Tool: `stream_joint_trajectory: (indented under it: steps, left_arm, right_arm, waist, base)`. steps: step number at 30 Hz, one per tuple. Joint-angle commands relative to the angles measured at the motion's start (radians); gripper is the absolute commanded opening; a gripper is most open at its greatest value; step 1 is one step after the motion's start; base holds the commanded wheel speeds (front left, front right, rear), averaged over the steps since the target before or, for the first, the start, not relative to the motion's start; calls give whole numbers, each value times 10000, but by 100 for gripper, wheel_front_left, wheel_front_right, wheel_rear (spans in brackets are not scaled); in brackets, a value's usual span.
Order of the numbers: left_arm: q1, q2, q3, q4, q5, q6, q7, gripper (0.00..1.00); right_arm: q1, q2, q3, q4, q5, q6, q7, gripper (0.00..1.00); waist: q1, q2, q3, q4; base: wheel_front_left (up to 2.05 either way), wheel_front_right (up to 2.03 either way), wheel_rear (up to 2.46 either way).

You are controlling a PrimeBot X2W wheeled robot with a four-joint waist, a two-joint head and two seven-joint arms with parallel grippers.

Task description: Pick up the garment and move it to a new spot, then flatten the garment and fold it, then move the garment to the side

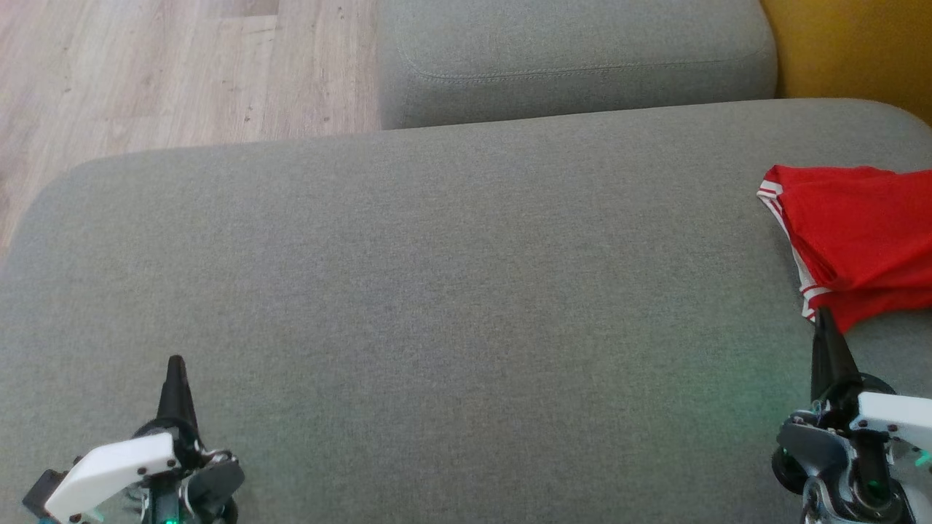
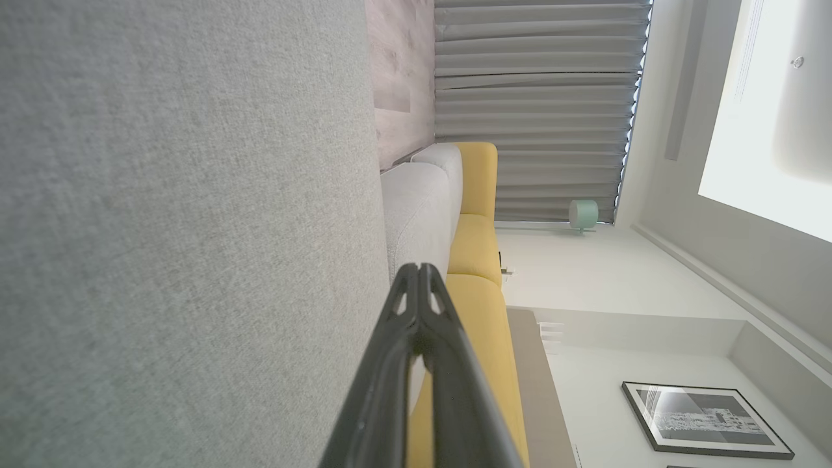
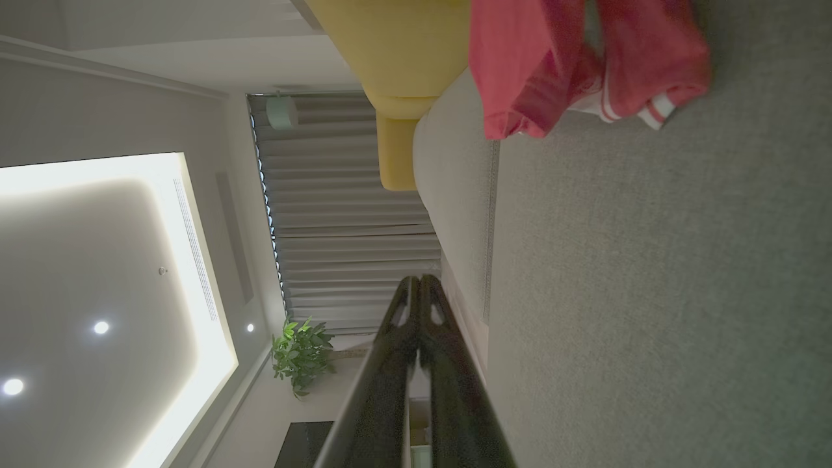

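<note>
Both arms parked low at the near edge of the grey cushion (image 1: 437, 291). The left gripper (image 1: 175, 365) has its fingers pressed together, nothing between them, and the right gripper (image 1: 826, 322) is likewise closed and empty.

The garment (image 1: 852, 240) is red with white-striped trim. It lies in a compact, layered heap at the far right of the cushion, partly cut off by the head view's edge. From the head, the right fingertips line up with its near hem. The right wrist view shows bare cushion between the tips and the cloth, so I judge there is no contact.

The heap sits doubled over at the side with the middle of the cushion bare. I read this as either set aside after folding or waiting for the first pick, and I cannot say which. The closed fingers suit a neutral pose, not an approach.

The surface is woven grey upholstery, flat and soft, and likely to let cloth drag. A second grey cushion (image 1: 568, 58) sits beyond it, with a yellow sofa (image 1: 852, 44) behind at the right and pale wood floor (image 1: 145, 73) at the left.

Elsewhere in the room are pleated grey curtains (image 2: 533, 97), a framed picture (image 2: 705, 419), a potted plant (image 3: 300, 354) and a lit ceiling panel (image 3: 97, 292).
</note>
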Motion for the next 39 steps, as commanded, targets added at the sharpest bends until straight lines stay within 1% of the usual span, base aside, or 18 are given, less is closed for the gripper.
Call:
stream_joint_trajectory:
  steps: [1,39]
  left_arm:
    - [-514,43,328,-281,89,-69,71,0]
    - [-514,43,328,-281,89,-69,71,0]
  right_arm:
    - [-518,-49,211,-313,-26,-7,58,0]
    - [-518,-49,211,-313,-26,-7,58,0]
  waist:
    - [0,0,0,0]
    - [0,0,0,0]
  base:
    - [0,0,0]
    - [0,0,0]
